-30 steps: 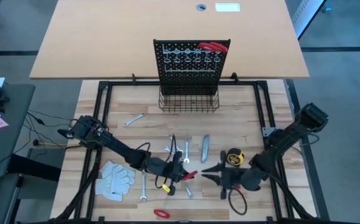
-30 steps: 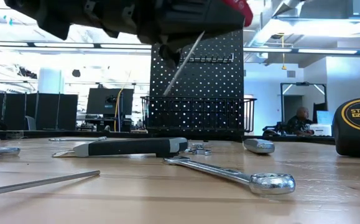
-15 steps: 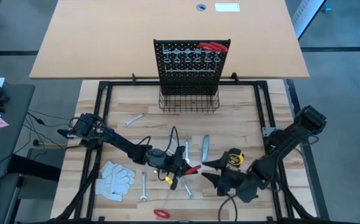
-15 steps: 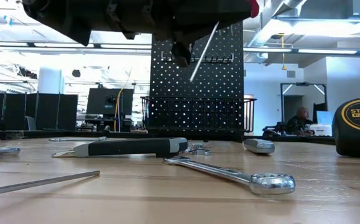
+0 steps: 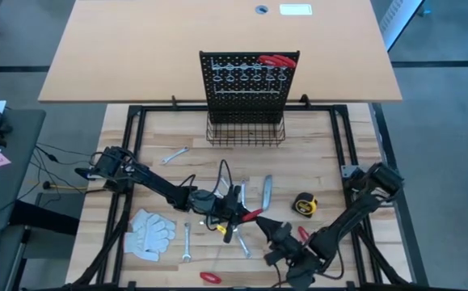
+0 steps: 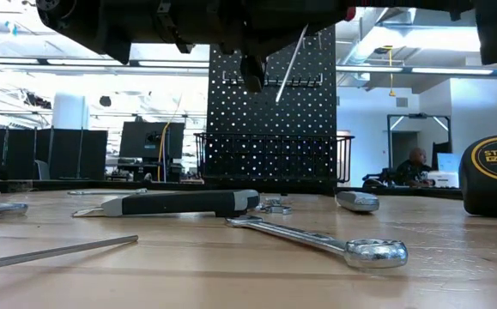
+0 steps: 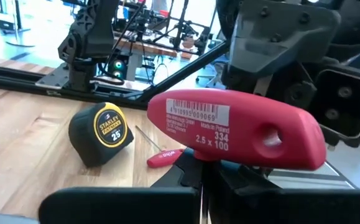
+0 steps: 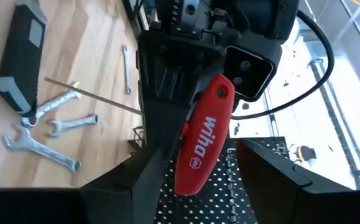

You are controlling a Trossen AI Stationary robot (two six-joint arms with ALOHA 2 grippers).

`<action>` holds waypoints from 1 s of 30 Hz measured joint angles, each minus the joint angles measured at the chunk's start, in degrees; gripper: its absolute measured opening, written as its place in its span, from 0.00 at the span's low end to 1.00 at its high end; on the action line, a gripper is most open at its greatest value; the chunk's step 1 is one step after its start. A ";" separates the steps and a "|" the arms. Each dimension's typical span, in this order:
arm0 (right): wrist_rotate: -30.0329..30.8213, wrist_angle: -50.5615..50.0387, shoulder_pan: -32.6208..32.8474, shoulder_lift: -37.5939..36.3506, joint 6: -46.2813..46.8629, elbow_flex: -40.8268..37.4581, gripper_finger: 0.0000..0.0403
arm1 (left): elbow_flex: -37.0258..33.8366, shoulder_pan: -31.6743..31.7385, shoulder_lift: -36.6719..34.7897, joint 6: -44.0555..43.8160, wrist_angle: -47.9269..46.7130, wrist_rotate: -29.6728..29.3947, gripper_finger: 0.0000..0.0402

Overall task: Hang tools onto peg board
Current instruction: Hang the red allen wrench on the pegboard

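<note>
**Red T-handle hex key held aloft in the left gripper; right gripper is at the handle, jaws apart around it and not yet closed.**

The left gripper (image 5: 232,212) is clamped on the red T-handle hex key (image 7: 239,127), which hangs above the table middle, its thin shaft (image 6: 289,53) slanting down. The right gripper (image 5: 272,236) sits just beside it, near the table's front edge. Risk, as a judgement: the grip appears to bear on the shaft just under the handle, so the key may swivel or slip in transit. The peg board (image 5: 248,79) stands well apart at the far edge, its hooks already crowded; a swung shaft could snag the wire basket (image 5: 246,132). The tape measure (image 5: 303,204) and loose wrenches (image 8: 41,148) lie below.
</note>
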 joint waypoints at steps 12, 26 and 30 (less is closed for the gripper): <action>3.15 1.09 1.92 -2.45 -0.35 0.99 0.49 | 0.04 -0.52 0.02 -1.13 -1.15 1.94 0.00; 2.13 -0.16 2.10 -2.78 7.16 -0.16 0.70 | 0.05 -0.95 0.02 -1.29 -1.74 0.70 0.00; 1.54 -0.57 0.95 -2.74 8.86 -1.21 0.71 | 0.05 -1.14 0.02 -1.30 -1.74 0.72 0.00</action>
